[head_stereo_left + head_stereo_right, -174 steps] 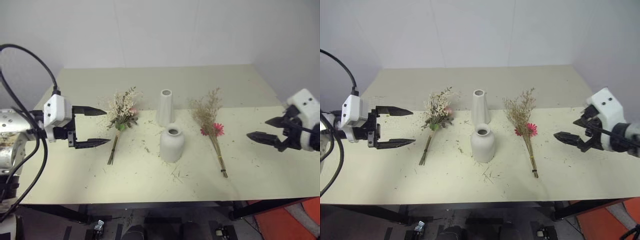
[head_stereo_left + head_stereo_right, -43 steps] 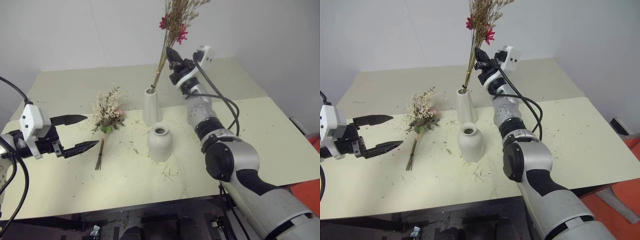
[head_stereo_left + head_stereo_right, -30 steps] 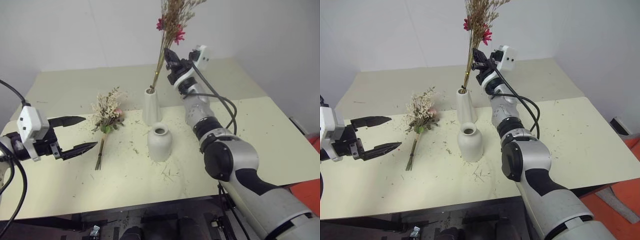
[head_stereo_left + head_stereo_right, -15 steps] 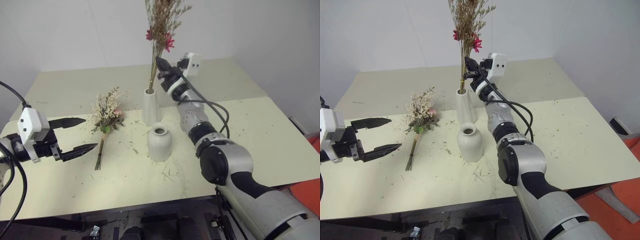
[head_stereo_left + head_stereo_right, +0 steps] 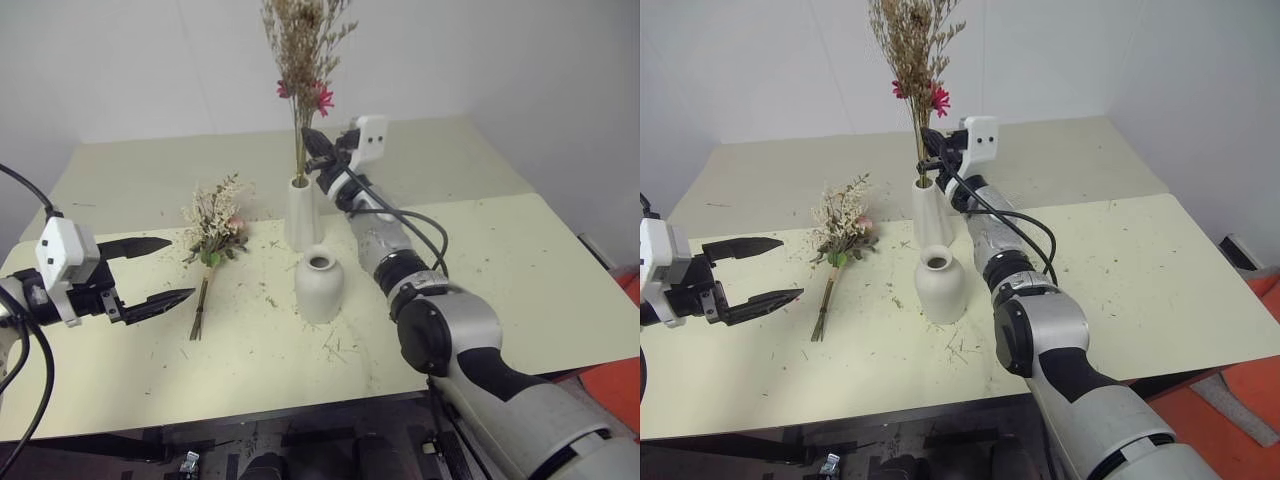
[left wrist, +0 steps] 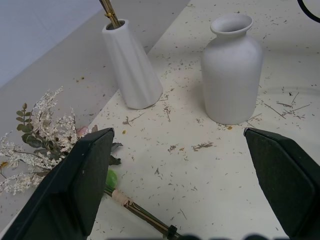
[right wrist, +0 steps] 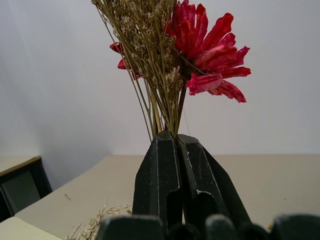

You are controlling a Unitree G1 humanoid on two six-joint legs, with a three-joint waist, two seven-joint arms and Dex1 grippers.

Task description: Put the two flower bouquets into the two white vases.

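Right gripper (image 5: pixel 312 143) clamped on grass bunch (image 5: pixel 301 60), stems in tall vase (image 5: pixel 300 212) (held upright to slide down). Left gripper (image 5: pixel 158 272) apart, near rose bunch (image 5: pixel 212 222).

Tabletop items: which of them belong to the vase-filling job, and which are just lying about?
Job:
- dried-grass bouquet, stems in the tall vase, held by the right gripper
- rose bouquet, lying on the table
- squat vase, empty

Lying about:
- loose plant scraps
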